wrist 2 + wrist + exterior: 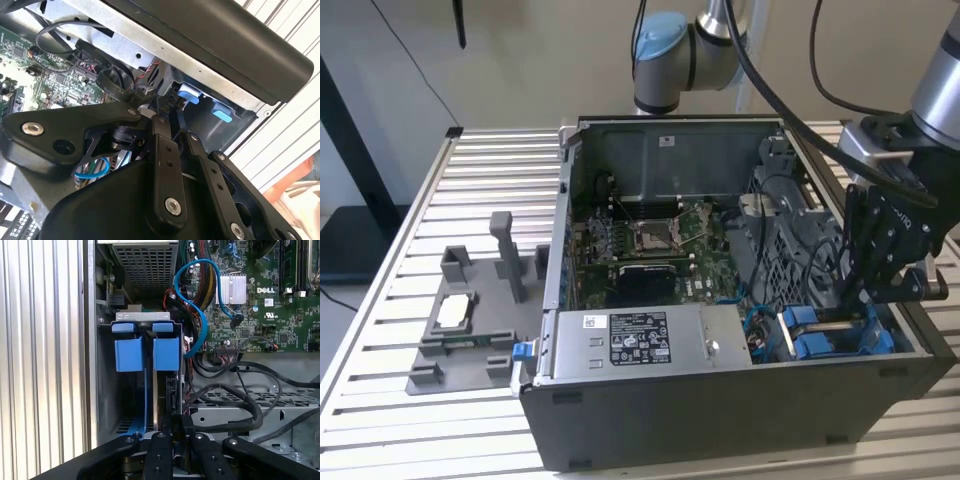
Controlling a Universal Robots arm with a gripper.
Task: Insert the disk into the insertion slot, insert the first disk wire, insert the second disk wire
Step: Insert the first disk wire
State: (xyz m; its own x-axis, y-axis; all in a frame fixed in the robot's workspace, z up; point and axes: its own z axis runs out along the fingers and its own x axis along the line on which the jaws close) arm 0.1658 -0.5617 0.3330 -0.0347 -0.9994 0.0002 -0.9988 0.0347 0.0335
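Blue-trimmed insertion slot [129, 354] holds the disk [169, 390] edge-on, beside the narrowed end effector [179, 422].

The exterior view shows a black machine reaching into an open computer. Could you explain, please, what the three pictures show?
It is a robot arm with a gripper. The exterior view comes from a camera off the arm; both wrist views come from cameras riding on it. An open computer case lies on a slatted metal table, beside a grey fixture. The gripper hangs at the insertion slot, where the disk sits. It does not grip the disk.
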